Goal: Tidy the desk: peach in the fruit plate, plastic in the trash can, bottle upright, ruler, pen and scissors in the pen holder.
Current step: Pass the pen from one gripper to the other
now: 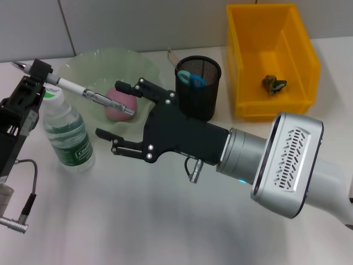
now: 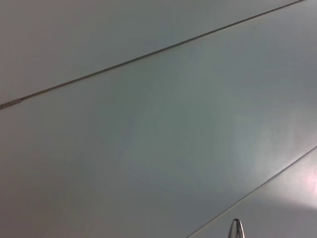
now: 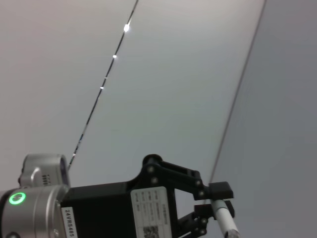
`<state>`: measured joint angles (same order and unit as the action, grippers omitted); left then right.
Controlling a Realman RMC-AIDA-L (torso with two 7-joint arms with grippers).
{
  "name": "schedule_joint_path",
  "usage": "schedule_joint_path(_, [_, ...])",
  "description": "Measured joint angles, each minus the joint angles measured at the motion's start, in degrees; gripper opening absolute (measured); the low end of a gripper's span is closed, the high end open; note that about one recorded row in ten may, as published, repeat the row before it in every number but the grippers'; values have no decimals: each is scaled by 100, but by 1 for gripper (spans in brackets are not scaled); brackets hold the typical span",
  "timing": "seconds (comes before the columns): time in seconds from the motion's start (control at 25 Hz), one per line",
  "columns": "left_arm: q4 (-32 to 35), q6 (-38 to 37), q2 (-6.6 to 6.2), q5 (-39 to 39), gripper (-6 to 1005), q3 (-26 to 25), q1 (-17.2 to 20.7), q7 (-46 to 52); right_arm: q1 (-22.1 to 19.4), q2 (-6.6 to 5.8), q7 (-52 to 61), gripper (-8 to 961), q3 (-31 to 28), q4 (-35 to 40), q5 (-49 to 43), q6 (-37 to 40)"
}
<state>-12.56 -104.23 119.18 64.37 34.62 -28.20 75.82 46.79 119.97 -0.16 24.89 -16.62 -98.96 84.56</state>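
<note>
Bright even overhead light, soft shadows on the desk (image 1: 165, 221), wrist views dimmer, slightly hazy

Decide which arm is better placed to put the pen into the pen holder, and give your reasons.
Probably the right: its open gripper points at the pen and sits beside the pen holder. The left gripper holds the pen, farther off.
</note>
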Motion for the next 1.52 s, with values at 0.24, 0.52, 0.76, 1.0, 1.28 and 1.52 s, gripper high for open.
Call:
schedule_joint_path(0.24, [29,0,0,-5,142,0,-1,24,-21,0,0,740,-71,-5,-30,-4])
schedule_joint_path(0.52, [35,0,0,-4,142,0,-4,32,-18,0,8,694,-81,-15,-36,1])
schedule_joint_path(0.76, [24,-1,0,-1,143,0,10,52,-80,0,41,655,-274,-76,-40,10])
schedule_joint_path(1.0, [0,-9,0,5,143,0,10,62,-111,0,13,527,-319,-105,-52,16])
schedule_joint_path(1.28, [-9,-35,0,6,143,0,-2,76,-105,0,11,322,-324,-122,-65,16])
schedule_joint_path(1.52, [-9,-42,0,5,143,0,8,106,-103,0,8,283,-327,-123,-195,-10])
